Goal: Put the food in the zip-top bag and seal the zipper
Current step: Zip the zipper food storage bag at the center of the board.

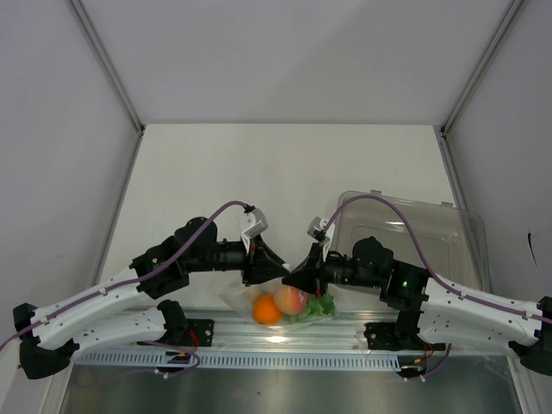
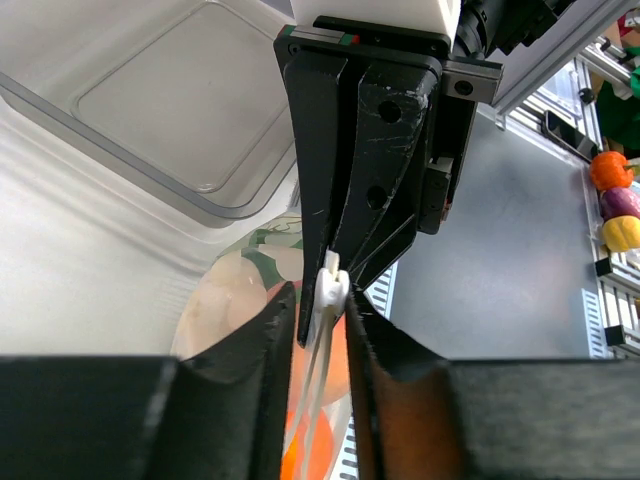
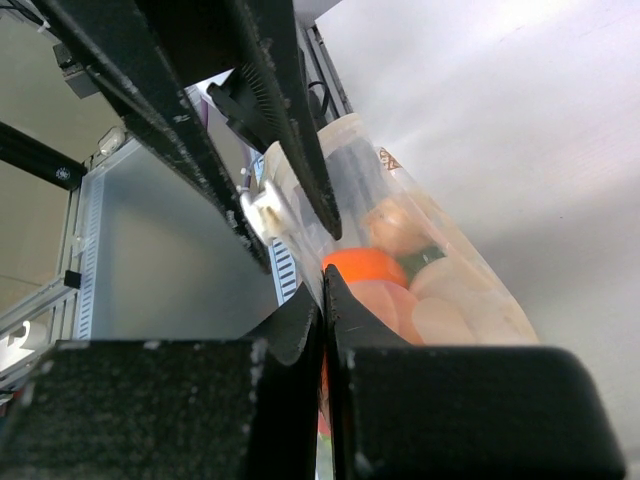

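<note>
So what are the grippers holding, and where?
The left gripper is still closing around the zipper slider, and the right gripper pinches the zip-top bag at its mouth edge, by the zipper.

Top view overhead, distant; wrist views close, opposed, sharing bag (image 2: pixel 225 300).

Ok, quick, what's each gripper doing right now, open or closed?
Left gripper: slightly open, closing around the zipper slider of the zip-top bag.
Right gripper: closed, pinching the bag's top edge.
</note>
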Motion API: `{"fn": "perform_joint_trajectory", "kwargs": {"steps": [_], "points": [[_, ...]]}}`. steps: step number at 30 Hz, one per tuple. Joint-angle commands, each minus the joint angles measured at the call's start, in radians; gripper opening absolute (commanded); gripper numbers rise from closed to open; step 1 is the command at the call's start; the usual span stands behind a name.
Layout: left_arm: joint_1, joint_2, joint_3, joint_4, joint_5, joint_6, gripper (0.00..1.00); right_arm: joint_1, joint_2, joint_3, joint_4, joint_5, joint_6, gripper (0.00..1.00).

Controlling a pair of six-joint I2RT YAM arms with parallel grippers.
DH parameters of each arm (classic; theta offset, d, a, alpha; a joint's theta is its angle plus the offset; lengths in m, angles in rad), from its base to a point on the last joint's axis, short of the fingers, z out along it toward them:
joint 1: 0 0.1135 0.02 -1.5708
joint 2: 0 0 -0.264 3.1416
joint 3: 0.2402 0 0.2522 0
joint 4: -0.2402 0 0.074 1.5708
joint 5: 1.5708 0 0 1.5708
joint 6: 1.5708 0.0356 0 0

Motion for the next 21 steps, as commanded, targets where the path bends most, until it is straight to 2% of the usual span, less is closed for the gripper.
{"fn": "perform_joint_trajectory", "kwargs": {"steps": [1, 6, 11, 15, 21], "points": [[-0.001, -0.012, -0.001, 0.015, -0.004, -0.011, 0.27, 0.001, -0.019, 0.044, 0.058, -0.003, 0.004, 0.00], [-0.001, -0.018, -0.001, 0.010, -0.024, -0.012, 0.10, 0.001, -0.025, 0.037, 0.072, -0.002, 0.010, 0.00], [-0.001, -0.010, 0.004, -0.005, -0.030, -0.012, 0.01, 0.016, -0.062, -0.012, 0.135, 0.061, 0.033, 0.00], [-0.001, -0.013, -0.004, -0.031, -0.047, -0.014, 0.01, 0.027, -0.110, -0.049, 0.204, 0.107, 0.053, 0.00], [-0.001, -0.039, -0.021, -0.045, -0.062, -0.009, 0.01, 0.037, -0.140, -0.074, 0.221, 0.182, 0.054, 0.00]]}}
